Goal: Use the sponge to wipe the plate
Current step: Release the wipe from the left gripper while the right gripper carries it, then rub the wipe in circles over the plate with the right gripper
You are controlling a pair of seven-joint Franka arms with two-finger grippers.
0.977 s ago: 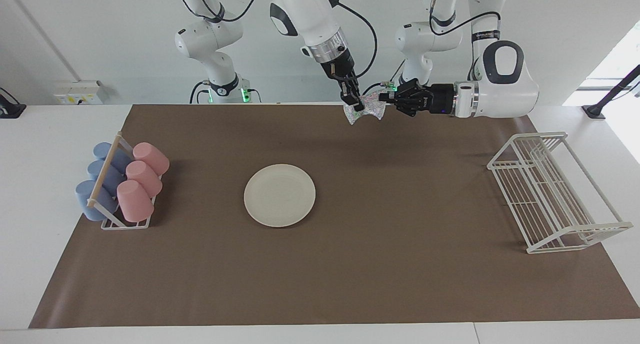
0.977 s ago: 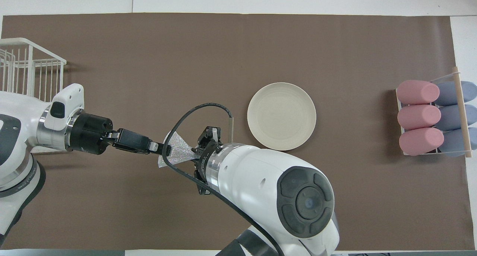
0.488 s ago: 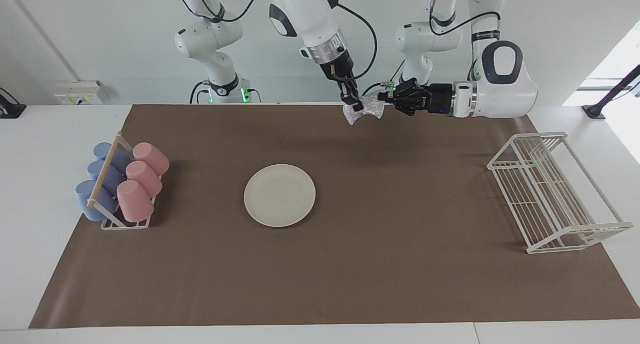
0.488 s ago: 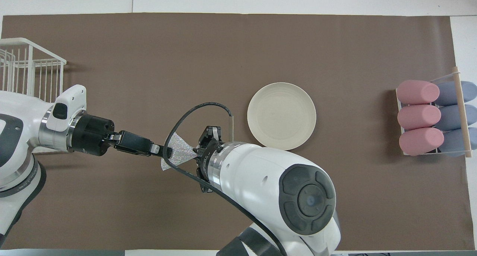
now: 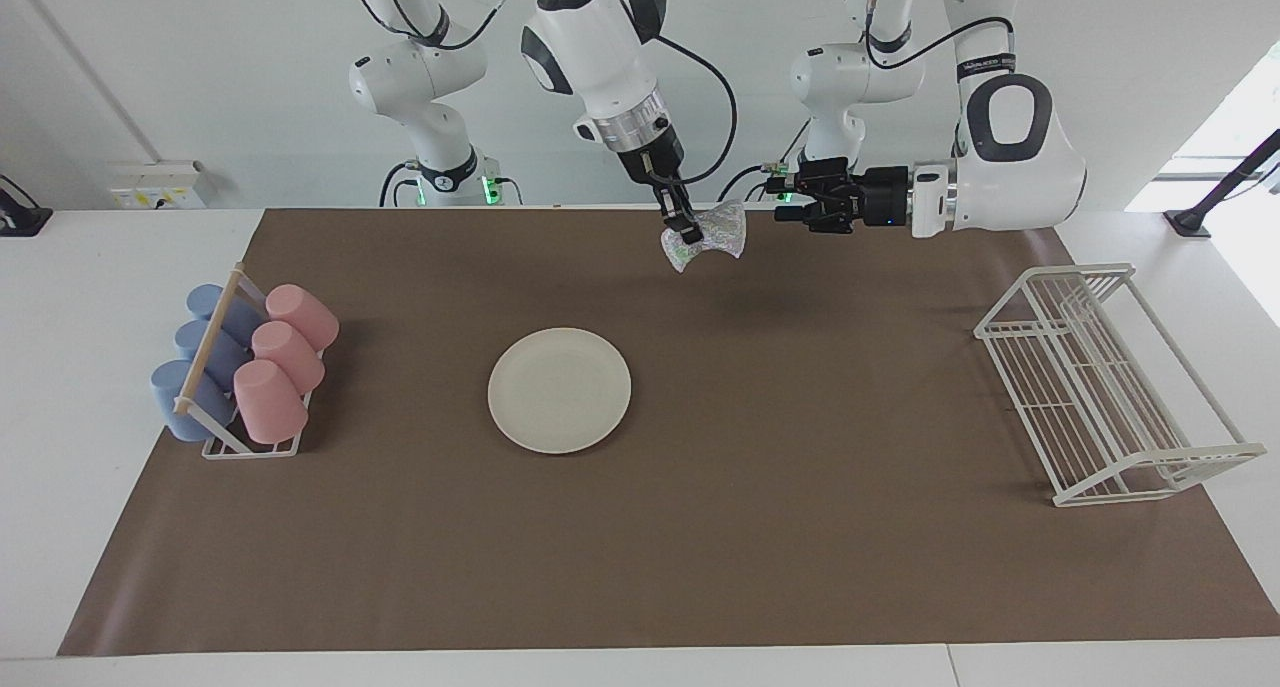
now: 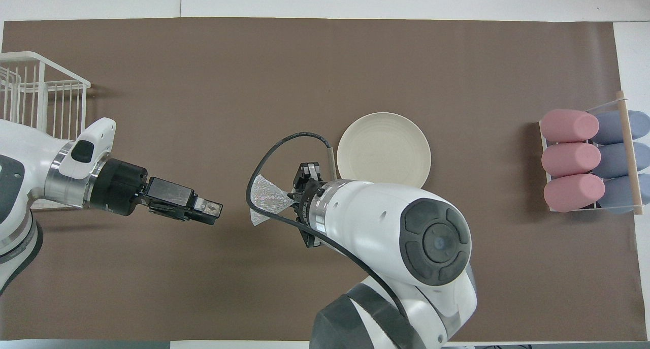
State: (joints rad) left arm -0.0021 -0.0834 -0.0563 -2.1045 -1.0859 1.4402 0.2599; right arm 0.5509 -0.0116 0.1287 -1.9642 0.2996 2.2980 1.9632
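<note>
The right gripper point(image 5: 688, 233) pinches the silvery glittery hourglass sponge point(image 5: 712, 233) in the air, at two o'clock from the round cream-white plate point(image 5: 559, 390) in the facing view. The left gripper point(image 5: 778, 194), at the sponge's three o'clock, has its fingers apart and empty.

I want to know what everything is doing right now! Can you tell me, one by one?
sponge: held up in the air by the right gripper.
right gripper: shut on the sponge.
left gripper: apart from the sponge, holding nothing.
plate: flat on the brown mat, nothing on it.
cups: lying on their sides in their rack.
wire rack: empty.
</note>
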